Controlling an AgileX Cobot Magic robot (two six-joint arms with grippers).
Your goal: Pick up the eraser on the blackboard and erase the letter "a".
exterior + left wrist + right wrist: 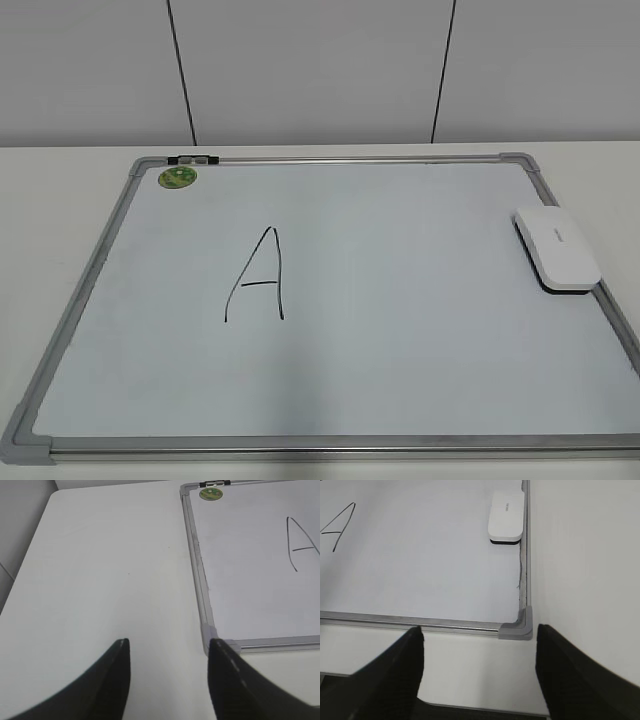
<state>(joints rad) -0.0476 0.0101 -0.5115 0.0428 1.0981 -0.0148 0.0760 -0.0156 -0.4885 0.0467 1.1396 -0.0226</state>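
The white eraser [557, 249] lies flat on the right side of the whiteboard [400, 340], against its right frame. It also shows in the right wrist view [506, 517]. The only writing I see is a large capital "A" [258, 275]; no small letter "a" shows in any view. My left gripper [170, 642] is open and empty over the bare table, left of the board's near left corner. My right gripper [479, 628] is open and empty above the table's front edge, by the board's near right corner. Neither gripper shows in the exterior view.
The board lies on a white table [60, 190]. A round green sticker [178, 178] and a dark clip [193, 160] sit at the board's far left corner. A grey panelled wall stands behind the table.
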